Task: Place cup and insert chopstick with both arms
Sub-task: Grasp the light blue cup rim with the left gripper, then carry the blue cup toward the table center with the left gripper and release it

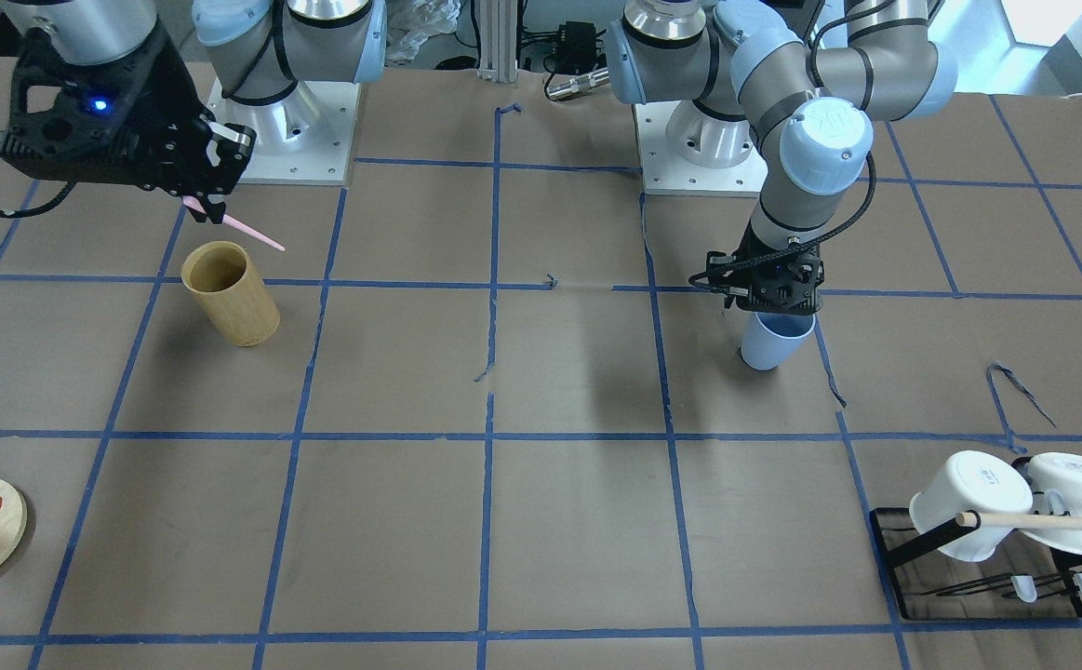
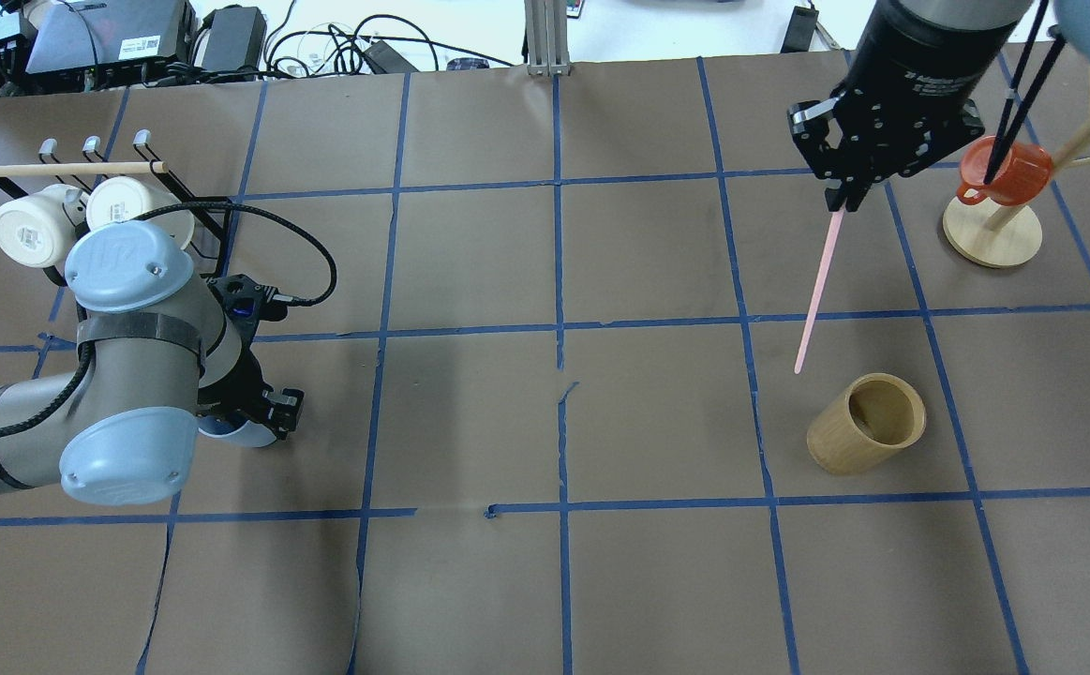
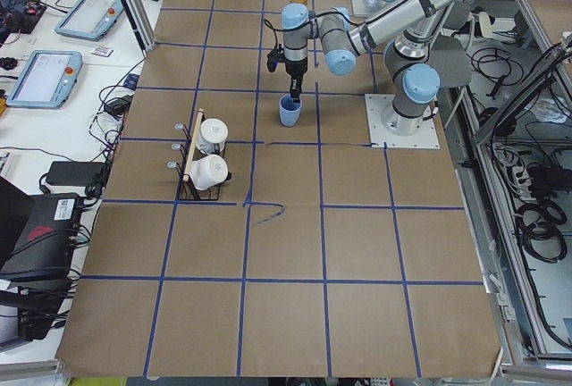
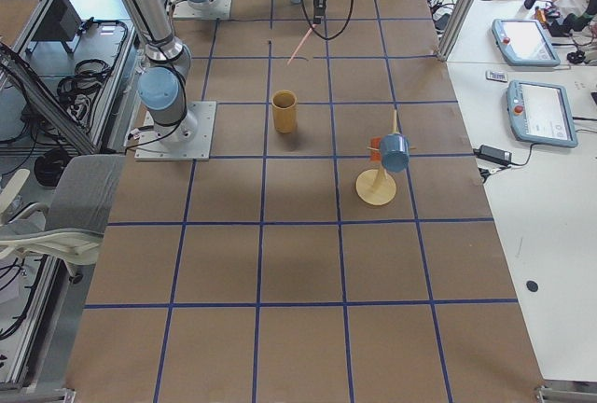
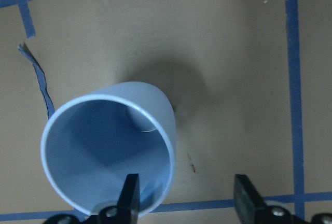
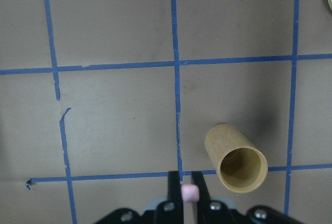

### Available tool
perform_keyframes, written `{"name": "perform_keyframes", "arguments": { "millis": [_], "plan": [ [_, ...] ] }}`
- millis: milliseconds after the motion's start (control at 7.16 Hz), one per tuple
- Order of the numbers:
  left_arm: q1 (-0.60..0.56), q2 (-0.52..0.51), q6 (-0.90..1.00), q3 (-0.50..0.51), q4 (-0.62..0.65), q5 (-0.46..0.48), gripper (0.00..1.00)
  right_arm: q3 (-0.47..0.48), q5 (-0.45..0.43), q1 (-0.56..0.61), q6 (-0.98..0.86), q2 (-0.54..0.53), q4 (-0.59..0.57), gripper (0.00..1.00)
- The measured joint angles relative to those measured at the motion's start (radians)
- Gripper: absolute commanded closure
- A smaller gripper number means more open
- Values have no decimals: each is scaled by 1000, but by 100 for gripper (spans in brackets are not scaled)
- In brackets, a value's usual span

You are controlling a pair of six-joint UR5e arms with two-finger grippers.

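On the brown-paper table (image 2: 601, 581) the light-blue cup (image 1: 771, 342) stands well apart from the bamboo cylinder (image 2: 868, 424), my left gripper (image 5: 187, 185) spread astride its rim, my right gripper (image 6: 185, 180) pinching the pink chopstick (image 2: 818, 291) aloft near that cylinder, insertion not yet done.

Light-blue cup (image 1: 768, 346), pale-pink chopstick (image 2: 816, 291), tan bamboo cylinder (image 1: 233, 302), brown table (image 1: 578, 530) under a blue tape grid (image 1: 392, 435)
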Motion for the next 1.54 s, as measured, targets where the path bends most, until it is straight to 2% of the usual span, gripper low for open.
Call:
{"name": "perform_keyframes", "arguments": {
  "millis": [419, 699, 978, 1118, 1397, 1537],
  "plan": [
    [0, -3, 2, 6, 17, 4, 100, 3, 2, 35, 38, 12, -25, 100],
    [-9, -4, -66, 35, 39, 3, 100, 4, 0, 37, 44, 15, -34, 100],
    [-87, -28, -321, 116, 12, -66, 100, 8, -1, 38, 45, 16, -39, 100],
    [-163, -56, -500, 176, -22, -96, 100, 10, 0, 38, 44, 17, -40, 100],
    [-307, -143, -843, 322, -93, -171, 100, 10, 1, 38, 42, 21, -41, 100],
    [-359, -203, -942, 400, -101, -200, 100, 11, 1, 38, 40, 21, -41, 100]
  ]
}}
